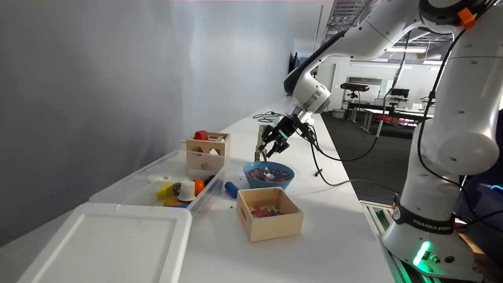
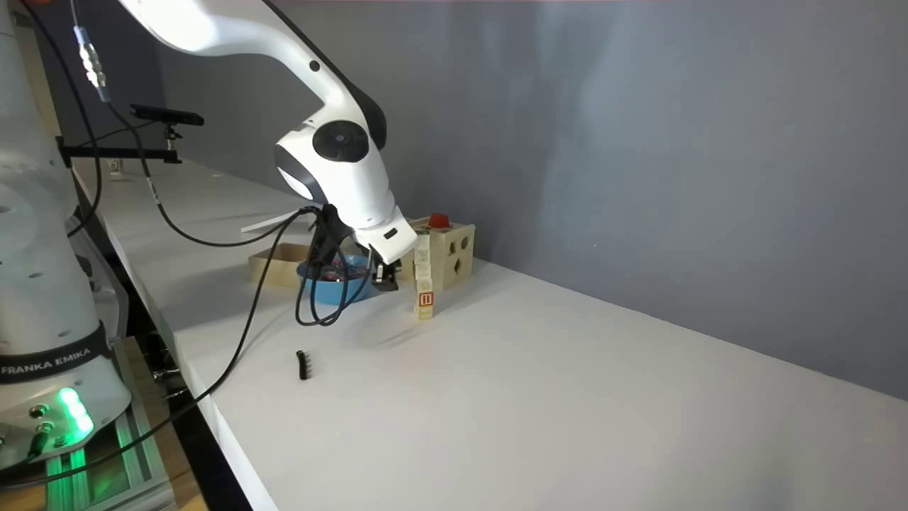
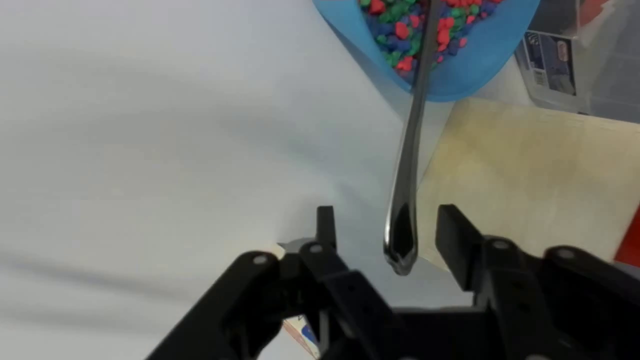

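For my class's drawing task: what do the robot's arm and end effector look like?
The arm has smooth, rounded white segments with dark trim. A black band near its base reads FRANKA EMIKA, above a glowing green light. An orange piece sits near the top, and black cables loop alongside. The end effector is black, with jointed fingers and a small green mark.

Spoon [image 3: 410,150] aslant in blue bowl [image 3: 485,60]
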Available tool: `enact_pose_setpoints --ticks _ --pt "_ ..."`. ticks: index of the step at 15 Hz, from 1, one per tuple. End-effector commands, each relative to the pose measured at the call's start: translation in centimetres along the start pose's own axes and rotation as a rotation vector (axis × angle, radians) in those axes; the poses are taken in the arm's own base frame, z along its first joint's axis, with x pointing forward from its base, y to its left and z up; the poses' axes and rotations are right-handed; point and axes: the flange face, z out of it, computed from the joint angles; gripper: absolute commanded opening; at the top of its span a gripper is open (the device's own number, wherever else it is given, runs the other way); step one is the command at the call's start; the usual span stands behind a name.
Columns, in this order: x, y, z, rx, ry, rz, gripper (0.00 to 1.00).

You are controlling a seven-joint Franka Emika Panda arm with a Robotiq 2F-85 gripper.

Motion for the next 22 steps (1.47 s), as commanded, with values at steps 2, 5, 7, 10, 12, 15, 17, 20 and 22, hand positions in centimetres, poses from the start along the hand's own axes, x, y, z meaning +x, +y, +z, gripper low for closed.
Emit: enact_pose_setpoints --ticks 2,5,7,10,12,15,17,20,22 --pt "0.5 -0.1 0.0 0.025 0.027 -0.021 0.18" --pt "0.3 -0.2 0.0 0.032 0.026 -0.034 0.01" --pt "0.2 -0.4 -0.1 0.033 0.029 -0.040 0.00" --pt "-0.7 -0.6 -1.2 0.036 0.039 -0.060 0.01" --pt "-1.5 -0.3 -2.7 0.047 0.055 -0.093 0.01" --pt "-2.8 0.2 -5.2 0.092 0.095 -0.137 0.01" --pt "-3.8 1.0 -7.0 0.103 0.123 -0.149 0.01" --pt "-4.5 2.0 -10.3 0.129 0.200 -0.138 0.01" --pt "-4.6 2.7 -12.6 0.130 0.265 -0.112 0.01"
